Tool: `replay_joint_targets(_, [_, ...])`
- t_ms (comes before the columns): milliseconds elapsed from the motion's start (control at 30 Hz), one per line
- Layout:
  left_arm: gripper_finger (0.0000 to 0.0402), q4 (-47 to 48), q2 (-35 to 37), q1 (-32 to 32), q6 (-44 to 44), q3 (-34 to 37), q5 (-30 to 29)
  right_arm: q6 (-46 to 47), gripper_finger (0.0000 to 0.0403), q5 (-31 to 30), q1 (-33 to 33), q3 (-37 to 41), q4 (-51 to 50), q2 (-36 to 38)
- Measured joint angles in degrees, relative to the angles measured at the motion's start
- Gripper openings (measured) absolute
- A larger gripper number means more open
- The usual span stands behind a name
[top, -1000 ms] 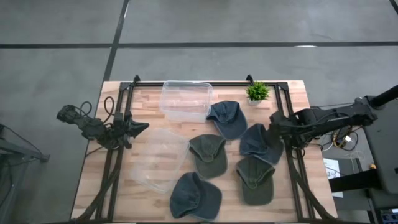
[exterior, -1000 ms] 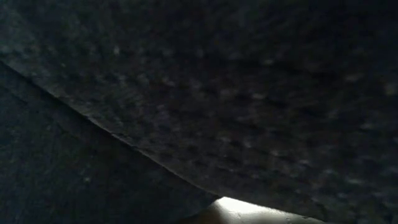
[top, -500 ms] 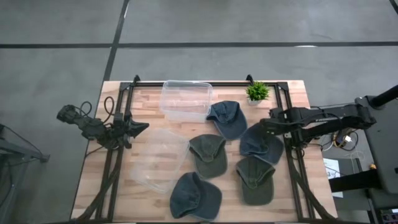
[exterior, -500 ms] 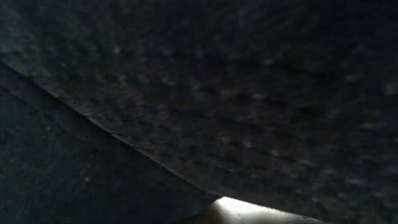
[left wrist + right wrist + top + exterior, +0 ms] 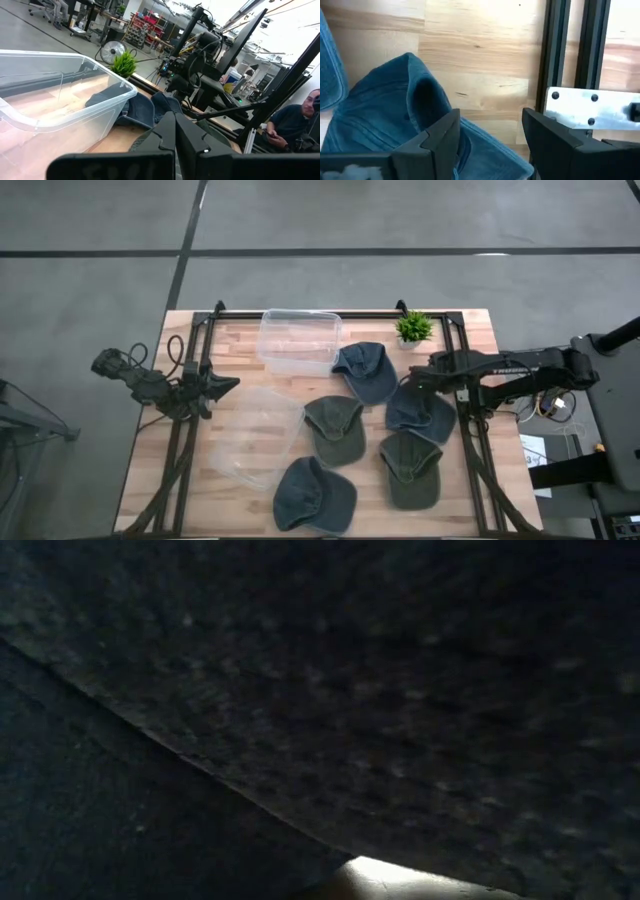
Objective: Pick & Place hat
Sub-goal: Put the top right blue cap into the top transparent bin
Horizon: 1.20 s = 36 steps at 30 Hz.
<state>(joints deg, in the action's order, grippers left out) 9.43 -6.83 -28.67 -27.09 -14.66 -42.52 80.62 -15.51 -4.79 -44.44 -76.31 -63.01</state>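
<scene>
From above, the right gripper [image 5: 422, 375] hangs over the blue cap [image 5: 420, 409] lying just below the small potted plant [image 5: 413, 327], and only the right wrist view shows its fingers [image 5: 442, 132] spread apart above that cap's crown [image 5: 395, 112]. The left gripper [image 5: 225, 385] waits well apart from the plant at the table's [image 5: 470, 325] left edge beside the clear bins [image 5: 299, 338], fingers [image 5: 172, 132] together in its wrist view. The low view shows dark fabric [image 5: 320, 690] and a small bright patch at the bottom edge.

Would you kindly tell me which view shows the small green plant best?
The high view: the plant sits whole and unobstructed at the table's far edge, near the right pincer. The left wrist view shows it behind a clear bin. The low view is blocked; the right wrist view misses it.
</scene>
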Motion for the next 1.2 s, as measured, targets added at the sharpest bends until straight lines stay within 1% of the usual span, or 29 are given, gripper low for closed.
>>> replay_joint_targets(67, [0.0003, 0.00, 0.00, 0.02, 0.02, 0.00, -0.02, -0.89, 0.0210, 1.76, -0.71, 0.22, 0.18, -0.11])
replay_joint_targets(167, [0.0003, 0.00, 0.00, 0.02, 0.04, 0.00, 0.00, 0.35, 0.0210, 3.65, -1.00, 0.87, 0.30, -1.14])
replay_joint_targets(300, [0.0003, 0.00, 0.00, 0.02, 0.04, 0.00, 0.00, 2.16, 0.0210, 4.17, -1.31, 1.90, 0.43, -2.33])
replay_joint_targets(533, [0.0003, 0.00, 0.00, 0.02, 0.13, 0.00, -0.01, 1.40, 0.0210, 5.25, -2.66, 2.20, 0.71, -4.78])
replay_joint_targets(833, [0.0003, 0.01, 0.00, 0.02, 0.13, 0.00, 0.00, -5.92, 0.0210, 10.24, -5.04, 1.99, 1.82, -9.34])
replay_joint_targets(967, [0.0003, 0.00, 0.00, 0.04, 0.11, 0.00, 0.00, -8.99, 0.0210, 10.60, -5.20, 1.88, 3.77, -9.49])
replay_joint_targets(1200, [0.0003, 0.01, 0.00, 0.04, 0.12, 0.00, -0.01, -13.48, 0.0210, 11.14, -7.30, 3.50, 4.40, -9.53])
